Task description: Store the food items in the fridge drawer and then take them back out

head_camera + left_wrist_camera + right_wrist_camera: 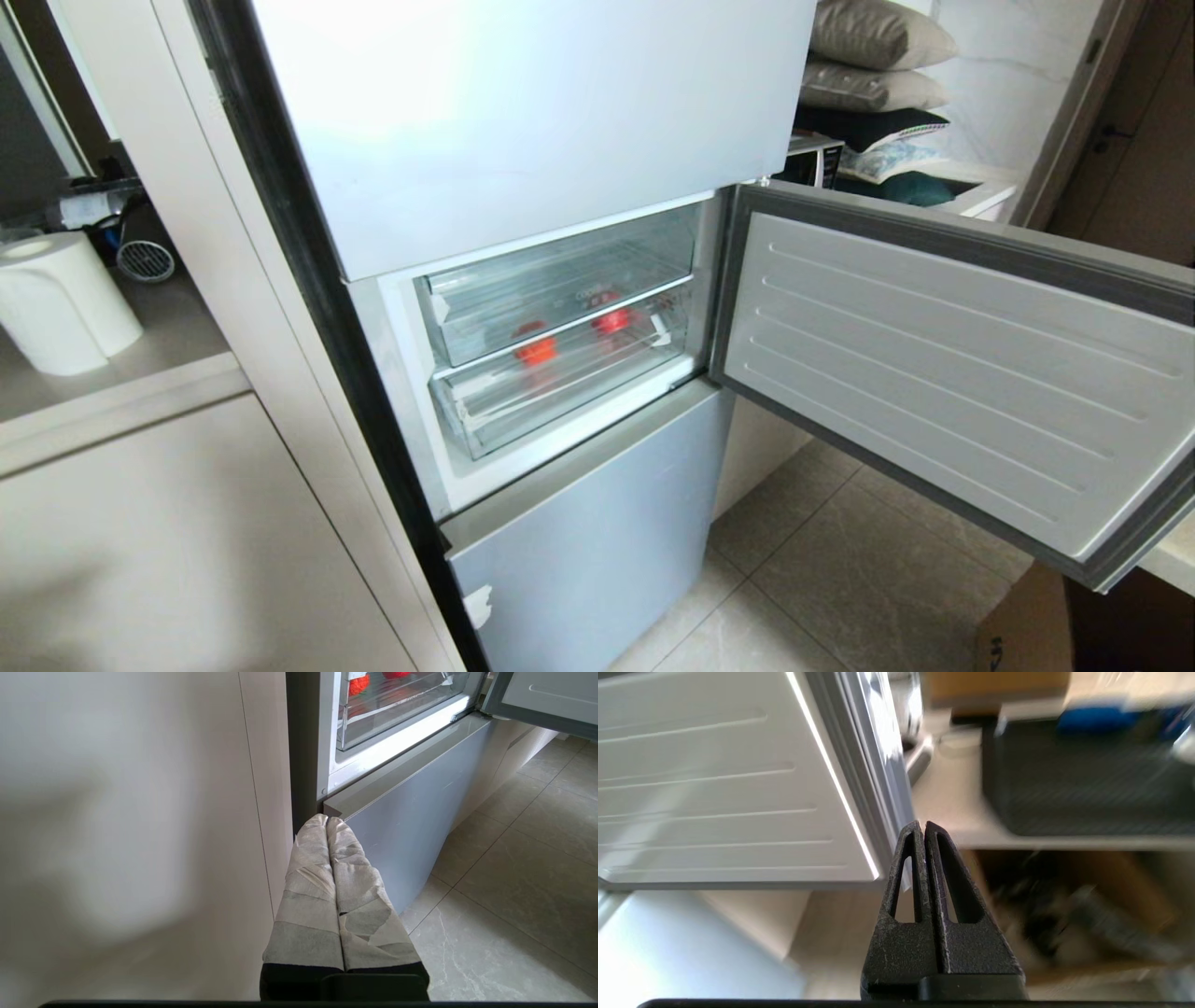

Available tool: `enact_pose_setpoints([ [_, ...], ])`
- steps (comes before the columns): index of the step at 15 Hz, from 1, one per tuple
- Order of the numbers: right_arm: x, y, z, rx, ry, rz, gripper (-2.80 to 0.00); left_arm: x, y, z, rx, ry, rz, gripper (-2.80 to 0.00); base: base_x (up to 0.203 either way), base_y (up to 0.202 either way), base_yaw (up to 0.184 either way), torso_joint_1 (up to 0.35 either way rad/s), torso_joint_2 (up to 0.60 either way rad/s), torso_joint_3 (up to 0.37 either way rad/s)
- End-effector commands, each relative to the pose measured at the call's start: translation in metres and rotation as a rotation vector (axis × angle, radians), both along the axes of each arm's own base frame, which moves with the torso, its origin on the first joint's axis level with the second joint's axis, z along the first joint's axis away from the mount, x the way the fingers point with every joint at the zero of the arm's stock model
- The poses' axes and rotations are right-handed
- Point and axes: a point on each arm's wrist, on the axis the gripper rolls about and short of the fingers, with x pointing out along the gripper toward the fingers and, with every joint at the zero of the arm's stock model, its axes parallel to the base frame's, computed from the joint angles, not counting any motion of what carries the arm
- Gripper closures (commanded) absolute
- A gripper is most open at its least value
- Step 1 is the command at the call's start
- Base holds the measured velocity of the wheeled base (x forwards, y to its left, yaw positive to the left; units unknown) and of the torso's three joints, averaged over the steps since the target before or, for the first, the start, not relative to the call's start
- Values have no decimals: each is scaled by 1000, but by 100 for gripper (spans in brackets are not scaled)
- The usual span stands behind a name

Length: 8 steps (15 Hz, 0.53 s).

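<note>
Inside | fridge drawer [560, 387] pushed in | two red food items [535, 347]

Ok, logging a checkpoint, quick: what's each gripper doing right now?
Left gripper: fingers closed, holding nothing.
Right gripper: fingers closed, holding nothing.

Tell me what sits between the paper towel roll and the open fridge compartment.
In the head view, a pale cabinet side panel and the fridge's black side edge separate the paper towel roll from the open compartment.

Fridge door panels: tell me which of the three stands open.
The middle door, swung wide to the robot's right, ribbed white lining showing. The top panel and bottom panel are shut.
</note>
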Motion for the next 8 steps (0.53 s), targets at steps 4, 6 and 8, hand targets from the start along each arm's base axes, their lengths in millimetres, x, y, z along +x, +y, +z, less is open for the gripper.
enact_pose_setpoints([
  [4, 65, -84, -11, 178, 67, -123, 0, 0, 0, 0, 0, 0, 1, 0, 0, 0, 0, 0, 0, 0],
  [6, 76, -116, -3, 147, 17, -179, 0, 0, 0, 0, 0, 0, 1, 0, 0, 0, 0, 0, 0, 0],
  [8, 92, -140, 9, 112, -18, -191, 0, 0, 0, 0, 0, 0, 1, 0, 0, 0, 0, 0, 0, 0],
])
